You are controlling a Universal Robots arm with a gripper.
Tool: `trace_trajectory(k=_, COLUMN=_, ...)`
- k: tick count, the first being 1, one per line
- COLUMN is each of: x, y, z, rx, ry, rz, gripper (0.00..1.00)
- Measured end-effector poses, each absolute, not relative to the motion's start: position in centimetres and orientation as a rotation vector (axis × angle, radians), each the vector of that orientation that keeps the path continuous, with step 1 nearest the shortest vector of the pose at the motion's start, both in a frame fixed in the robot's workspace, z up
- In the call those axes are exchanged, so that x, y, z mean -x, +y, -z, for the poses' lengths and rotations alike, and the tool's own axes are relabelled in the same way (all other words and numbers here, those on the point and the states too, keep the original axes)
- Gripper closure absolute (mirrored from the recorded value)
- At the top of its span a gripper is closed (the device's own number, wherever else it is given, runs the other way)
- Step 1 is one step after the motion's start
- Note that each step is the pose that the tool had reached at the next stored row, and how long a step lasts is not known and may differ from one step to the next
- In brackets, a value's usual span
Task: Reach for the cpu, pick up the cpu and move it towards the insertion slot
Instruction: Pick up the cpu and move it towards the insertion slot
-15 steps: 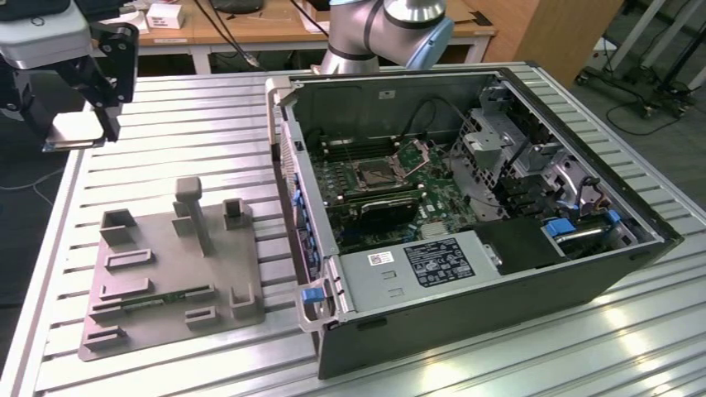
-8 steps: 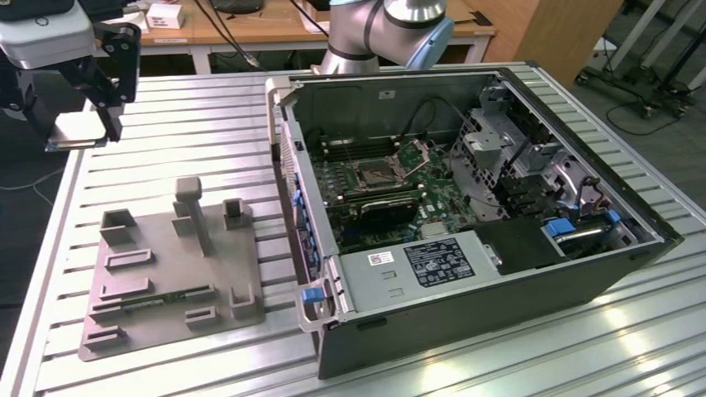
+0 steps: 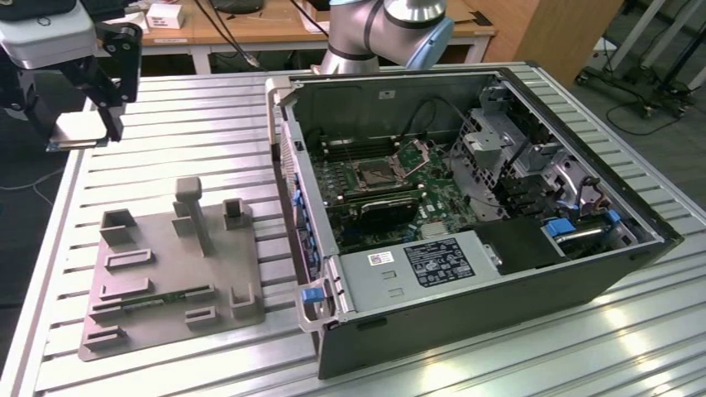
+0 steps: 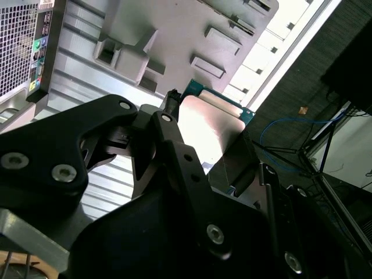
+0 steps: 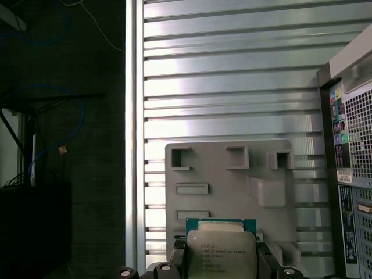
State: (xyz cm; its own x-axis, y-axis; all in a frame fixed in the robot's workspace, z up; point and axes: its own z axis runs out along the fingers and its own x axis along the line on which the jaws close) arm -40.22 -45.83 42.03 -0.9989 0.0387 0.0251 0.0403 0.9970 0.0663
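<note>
The gripper (image 3: 79,132) is pressed together on the cpu (image 3: 73,139). It pinches the chip by two opposite edges between its black fingers (image 3: 112,103). In the exterior view this group is in the upper left corner of the frame, lifted in the air over the left border of the slatted metal table (image 3: 198,124). The cpu does not touch the table.

In both wrist views the cpu (image 4: 212,125) (image 5: 221,253) turns its silver plate toward the camera, with a thin green rim around it. The dark fingers (image 4: 174,145) close on it from two sides.

A grey holder tray (image 3: 165,265) lies on the table in the lower left part of the exterior view, well apart from the cpu. A thin green memory stick (image 3: 165,296) lies in one of its grooves. In the first wrist view the same tray (image 5: 232,180) is seen on the table slats below the held chip.

The insertion slot (image 3: 379,174) is near the middle of the exterior view, on the green board inside the open computer case (image 3: 464,318). Its metal retention plate (image 3: 419,153) stands tilted up. The slot is well apart from the cpu, toward the exterior view's right. The robot arm (image 3: 386,29) rises at the top centre of the frame, behind the case.
</note>
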Motion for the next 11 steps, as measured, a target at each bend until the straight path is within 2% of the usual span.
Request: trace_trajectory(k=11, x=39.73, y=-45.80, z=-42.03, rx=0.062, ry=-3.115, rz=0.104, gripper=0.46)
